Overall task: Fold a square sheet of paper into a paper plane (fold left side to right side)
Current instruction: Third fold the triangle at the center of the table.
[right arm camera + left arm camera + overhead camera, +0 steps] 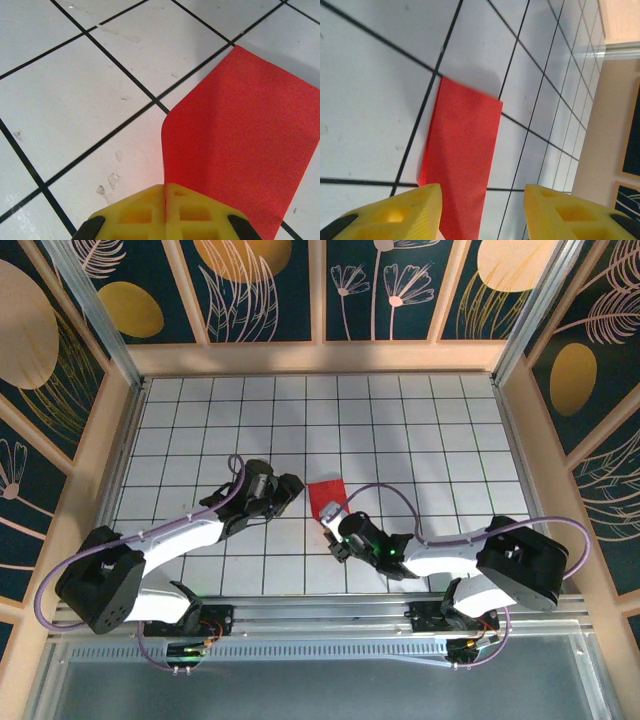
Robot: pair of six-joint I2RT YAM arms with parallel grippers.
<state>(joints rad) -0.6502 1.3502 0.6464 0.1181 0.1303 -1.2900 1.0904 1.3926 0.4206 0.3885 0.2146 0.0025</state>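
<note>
Red and thin, the square sheet of paper [327, 500] lies near the middle of the tabletop [420, 420], showing as an oblong that is longer than it is wide. Its far end rests flat across the black grid lines of the white tiles.

The right pincer [333, 530] is at the sheet's near end. In the right wrist view its yellow pads are pressed together [165, 196] and pinch the paper [240, 150], whose left edge curves up from the tile into the seam between them. From overhead, this pincer and its wrist cover the sheet's near edge.

The left pincer [290, 485] stands just beside the sheet's left side. In its own wrist view the two yellow fingers are spread apart [482, 210], gripping nothing. The paper [462, 150] lies on the tiles beyond them and runs down into the gap, its near left corner hidden behind the left finger [395, 215].

Around the tabletop stand pale wooden frames and dark blue wall panels [260, 290] painted with gold leaves. A metal rail [320, 615] runs along the near edge, where the arm bases are bolted, and purple cables [400, 502] loop along the arms.

Counted: one red sheet, two arms, two pincers.
</note>
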